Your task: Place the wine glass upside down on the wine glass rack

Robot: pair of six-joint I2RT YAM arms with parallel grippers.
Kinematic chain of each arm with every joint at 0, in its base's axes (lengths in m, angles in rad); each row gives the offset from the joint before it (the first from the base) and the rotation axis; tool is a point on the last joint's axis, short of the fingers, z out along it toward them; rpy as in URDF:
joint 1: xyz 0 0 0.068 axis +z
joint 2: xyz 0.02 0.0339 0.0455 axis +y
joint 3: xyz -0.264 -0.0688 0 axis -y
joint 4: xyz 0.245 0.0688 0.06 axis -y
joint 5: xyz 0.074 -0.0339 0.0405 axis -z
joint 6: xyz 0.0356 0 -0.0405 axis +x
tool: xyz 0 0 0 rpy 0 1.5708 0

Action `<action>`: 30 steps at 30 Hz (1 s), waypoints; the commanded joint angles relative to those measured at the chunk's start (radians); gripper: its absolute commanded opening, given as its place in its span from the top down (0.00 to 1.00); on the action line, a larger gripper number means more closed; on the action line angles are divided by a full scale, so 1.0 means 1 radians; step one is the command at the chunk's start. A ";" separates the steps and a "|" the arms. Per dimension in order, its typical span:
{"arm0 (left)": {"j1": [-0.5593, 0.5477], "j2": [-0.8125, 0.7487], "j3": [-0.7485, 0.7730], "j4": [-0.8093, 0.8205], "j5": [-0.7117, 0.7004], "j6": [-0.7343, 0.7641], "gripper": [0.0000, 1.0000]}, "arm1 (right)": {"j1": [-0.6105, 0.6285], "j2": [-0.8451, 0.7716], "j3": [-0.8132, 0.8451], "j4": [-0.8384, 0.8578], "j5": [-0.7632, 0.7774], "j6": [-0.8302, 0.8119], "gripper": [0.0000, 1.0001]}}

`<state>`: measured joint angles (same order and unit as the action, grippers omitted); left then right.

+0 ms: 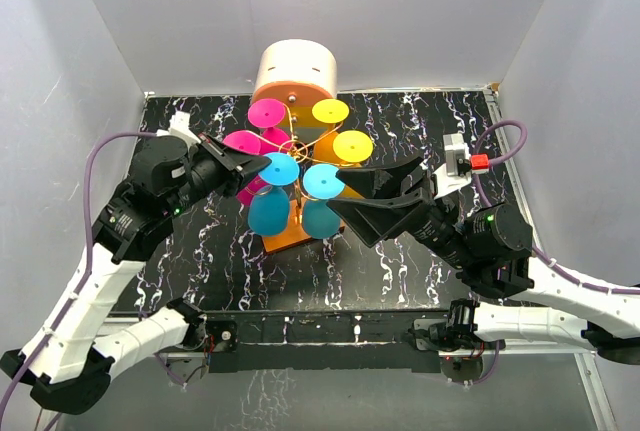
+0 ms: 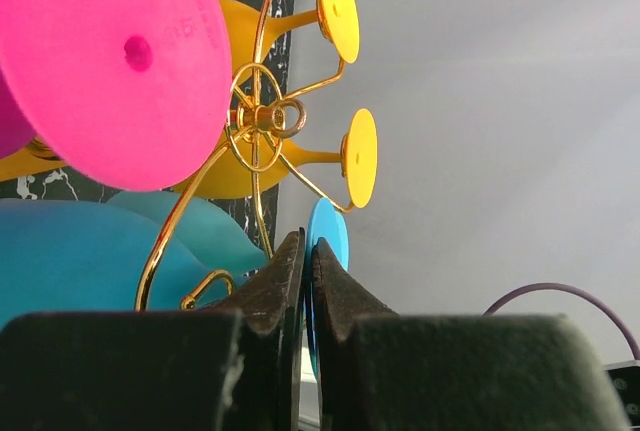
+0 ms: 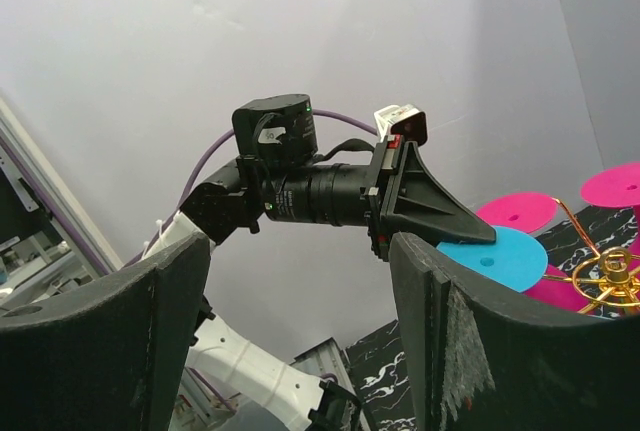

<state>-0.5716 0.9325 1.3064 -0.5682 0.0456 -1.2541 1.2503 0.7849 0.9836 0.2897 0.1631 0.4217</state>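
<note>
We saw the left gripper (image 1: 258, 166) pressed tight on the flat foot of a blue glass (image 1: 268, 212), pinching its thin edge. That glass hung upside down, bowl low and foot up, at the near left side of the rack (image 1: 291, 143). We could not tell if its stem sat fully in the gold wire arm. The right gripper (image 1: 338, 193) was spread wide and held nothing. It hung just beside a second blue glass (image 1: 323, 182) at the near right side of the rack, and we could not tell if a finger touched it. Two pink glasses (image 1: 267, 111) hung on the far left and two yellow glasses (image 1: 330, 110) on the far right, all upside down. The rack stood in the middle of the black table (image 1: 420, 271). A big round cream tub (image 1: 296, 63) stood just behind it
</note>
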 commanded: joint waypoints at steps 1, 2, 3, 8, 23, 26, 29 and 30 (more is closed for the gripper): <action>-0.002 -0.052 -0.020 0.016 -0.087 -0.014 1.00 | 0.006 -0.014 0.000 0.020 0.015 0.007 0.29; -0.003 -0.062 -0.029 0.013 -0.100 -0.020 1.00 | 0.006 -0.015 -0.001 0.020 0.014 0.008 0.29; -0.003 -0.071 -0.040 0.018 -0.111 -0.028 1.00 | 0.006 -0.015 -0.002 0.018 0.015 0.009 0.29; -0.002 -0.100 -0.094 0.066 -0.107 -0.072 1.00 | 0.006 -0.012 -0.001 0.015 0.019 0.015 0.29; -0.002 -0.112 -0.129 0.095 -0.113 -0.093 1.00 | 0.006 0.000 0.009 0.004 0.017 0.023 0.29; -0.002 -0.119 -0.134 0.091 -0.126 -0.097 1.00 | 0.006 0.000 0.006 0.006 0.018 0.028 0.29; -0.002 -0.130 -0.136 0.084 -0.141 -0.101 1.00 | 0.006 -0.001 0.005 0.004 0.016 0.032 0.29; -0.003 -0.135 -0.137 0.082 -0.148 -0.102 1.00 | 0.006 -0.002 0.004 0.006 0.017 0.033 0.29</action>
<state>-0.5735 0.8333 1.1717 -0.5049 -0.0696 -1.3472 1.2503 0.7872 0.9836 0.2798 0.1703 0.4477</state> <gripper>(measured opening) 0.021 0.709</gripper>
